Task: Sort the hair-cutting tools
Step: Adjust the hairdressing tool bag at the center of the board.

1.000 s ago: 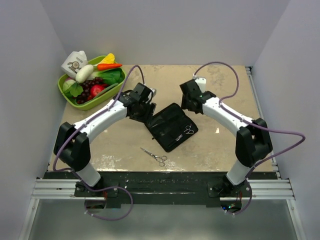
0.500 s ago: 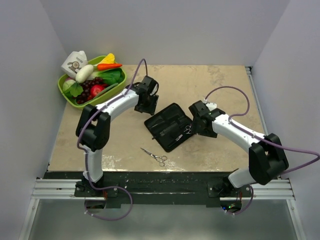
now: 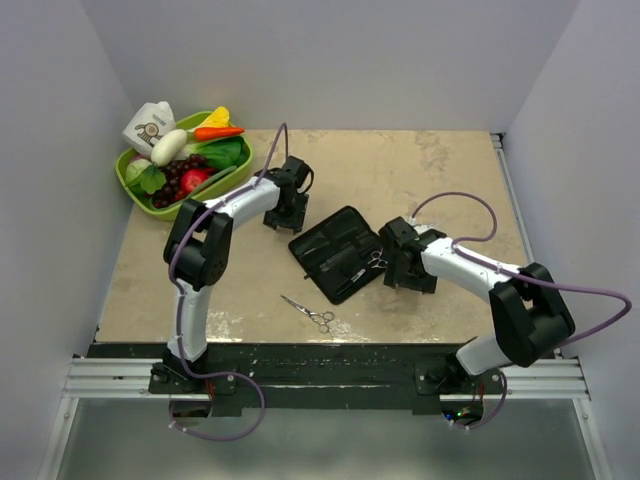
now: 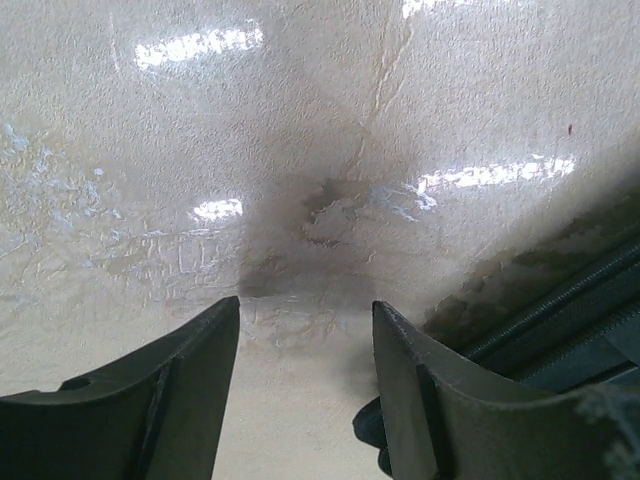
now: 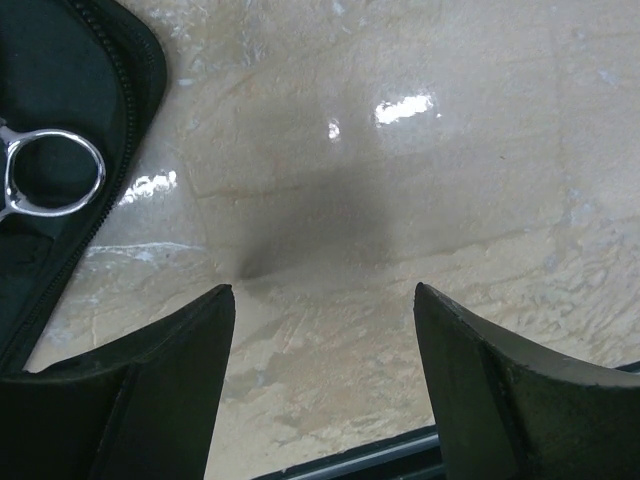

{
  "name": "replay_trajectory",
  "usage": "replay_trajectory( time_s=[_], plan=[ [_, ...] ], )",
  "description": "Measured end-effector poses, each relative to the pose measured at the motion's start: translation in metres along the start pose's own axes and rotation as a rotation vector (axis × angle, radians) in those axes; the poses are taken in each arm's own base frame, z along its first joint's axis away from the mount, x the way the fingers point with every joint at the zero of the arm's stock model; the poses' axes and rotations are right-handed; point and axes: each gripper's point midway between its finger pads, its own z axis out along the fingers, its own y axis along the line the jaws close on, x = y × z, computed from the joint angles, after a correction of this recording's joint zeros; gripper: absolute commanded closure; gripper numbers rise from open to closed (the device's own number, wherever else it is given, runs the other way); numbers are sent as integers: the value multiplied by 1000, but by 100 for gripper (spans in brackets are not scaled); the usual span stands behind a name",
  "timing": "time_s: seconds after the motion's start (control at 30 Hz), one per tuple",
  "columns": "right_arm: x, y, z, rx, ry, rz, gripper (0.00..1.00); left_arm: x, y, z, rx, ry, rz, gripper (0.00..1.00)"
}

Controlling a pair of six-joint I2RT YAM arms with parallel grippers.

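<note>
A flat black case (image 3: 335,250) lies open in the middle of the table. One pair of silver scissors (image 3: 373,261) rests on its right end, and the ring handle (image 5: 50,176) shows at the left of the right wrist view. A second pair of scissors (image 3: 310,314) lies loose on the table in front of the case. I cannot make out the comb. My left gripper (image 3: 281,220) hovers open just off the case's far left corner, over bare table (image 4: 305,305). My right gripper (image 3: 404,274) stands open just right of the case, with nothing between its fingers (image 5: 325,290).
A green basket (image 3: 185,205) of toy fruit and vegetables sits at the far left corner, with a small carton (image 3: 150,125) behind it. Grey walls close in the table on three sides. The case's zipped edge (image 4: 560,315) shows at the right of the left wrist view.
The left gripper has come down toward the table just off the case's far left corner. The right gripper has swung from beyond the case to a spot beside its right end.
</note>
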Motion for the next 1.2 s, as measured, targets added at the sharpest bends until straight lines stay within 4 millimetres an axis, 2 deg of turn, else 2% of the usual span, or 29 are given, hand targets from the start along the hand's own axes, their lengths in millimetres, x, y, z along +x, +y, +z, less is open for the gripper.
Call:
replay_trajectory(
  time_s=[0.13,0.4,0.5,0.77,1.0,1.2],
  plan=[
    [6,6,14,12,33,-1,25,4,-1,2,3,6,2,40],
    [-24,40,22,-15,9,13,25,27,1,-3,26,11,3,40],
    [-36,50,25,-14,0,7,25,42,4,-8,29,23,7,40],
    [-87,89,37,-16,-77,-17,25,69,10,-17,29,48,19,40],
    [-138,129,50,-46,-156,-41,25,83,15,-21,25,67,23,40],
    [-165,161,57,-108,-199,-49,25,89,13,-23,38,80,26,40]
  ],
)
